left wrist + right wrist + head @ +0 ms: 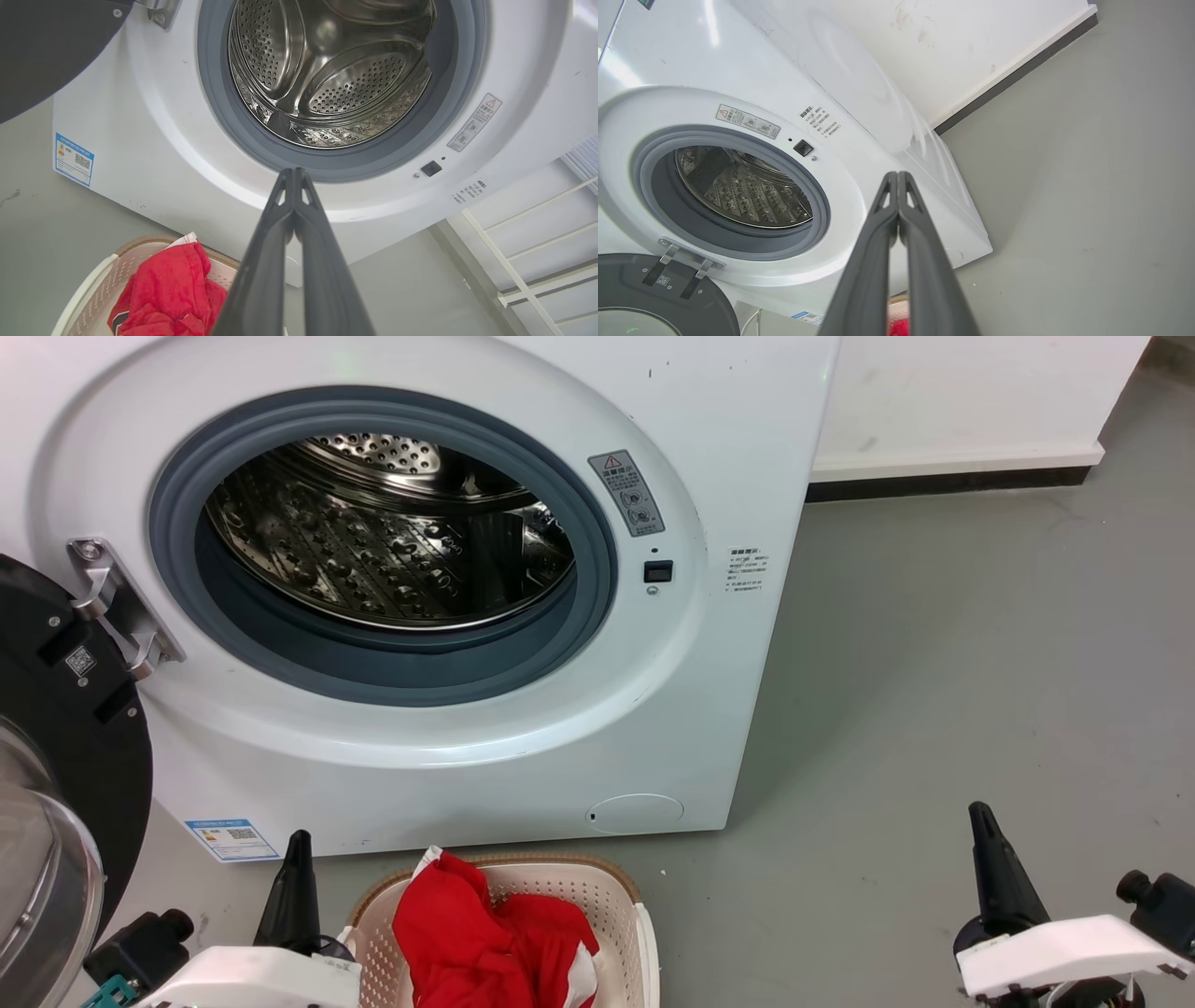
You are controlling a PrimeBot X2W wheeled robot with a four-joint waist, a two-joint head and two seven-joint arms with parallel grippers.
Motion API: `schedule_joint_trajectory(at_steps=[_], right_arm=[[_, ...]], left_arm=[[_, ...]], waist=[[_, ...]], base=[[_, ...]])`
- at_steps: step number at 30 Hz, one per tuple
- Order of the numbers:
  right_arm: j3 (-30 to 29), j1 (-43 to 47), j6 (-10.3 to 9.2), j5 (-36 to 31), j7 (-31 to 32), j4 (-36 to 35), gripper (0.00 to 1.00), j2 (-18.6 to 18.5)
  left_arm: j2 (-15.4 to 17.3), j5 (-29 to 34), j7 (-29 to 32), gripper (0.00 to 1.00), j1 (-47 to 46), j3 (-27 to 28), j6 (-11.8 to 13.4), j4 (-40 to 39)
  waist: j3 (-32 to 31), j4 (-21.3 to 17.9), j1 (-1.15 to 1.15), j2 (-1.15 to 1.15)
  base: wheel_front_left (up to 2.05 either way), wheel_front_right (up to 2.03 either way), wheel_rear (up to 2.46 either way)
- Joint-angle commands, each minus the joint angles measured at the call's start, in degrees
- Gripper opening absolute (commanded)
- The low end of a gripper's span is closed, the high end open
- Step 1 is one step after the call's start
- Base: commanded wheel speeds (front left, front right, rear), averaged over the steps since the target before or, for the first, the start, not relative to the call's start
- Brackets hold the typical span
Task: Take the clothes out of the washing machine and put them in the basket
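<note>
Heaped in basket (pixel 625 905) at six o'clock: red clothes (pixel 485 933), long axis twelve-to-six. At twelve, washing machine (pixel 728 616), mouth facing six. Left gripper (pixel 299 845), right gripper (pixel 978 814): fingers pressed together.

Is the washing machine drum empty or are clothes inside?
Empty as far as visible: the drum shows bare steel; the clothes lie in the basket.

A bare laundry corner: washing machine (pixel 467 756) on grey floor (pixel 934 663) (scuffed white wall (pixel 952 401) behind).
</note>
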Motion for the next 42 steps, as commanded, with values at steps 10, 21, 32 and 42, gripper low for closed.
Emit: schedule_joint_trajectory(at_steps=[10, 21, 32, 42], right_arm=[[-0.6, -2.6, -0.01, 9.8, 2.0, 0.0, 0.0, -0.6], [-1.0, -3.4, -0.02, 17.8, 3.8, 0.5, 0.0, -0.7], [-1.6, -4.1, -0.02, 25.1, 5.5, 1.0, 0.0, -0.7], [-2.0, -4.8, -0.03, 30.4, 6.9, 1.3, 0.0, -0.7]], left_arm=[[0.1, -9.3, 2.1, 0.0, -2.6, 0.2, -0.4, 0.6], [0.1, -17.2, 4.0, 0.0, -3.7, 0.4, -0.6, 1.6], [0.0, -24.4, 5.8, 0.0, -4.7, 0.5, -0.8, 2.5], [0.0, -29.7, 7.0, 0.0, -5.3, 0.6, -1.0, 3.3]], waist=[[-0.2, 0.3, 0.0, 0.0], [-0.4, 0.6, 0.0, 0.0], [-0.6, 1.0, 0.0, 0.0], [-0.8, 1.2, 0.0, 0.0]], base=[[0.0, 0.0, 0.0], [0.0, 0.0, 0.0], [0.0, 0.0, 0.0], [0.0, 0.0, 0.0]])
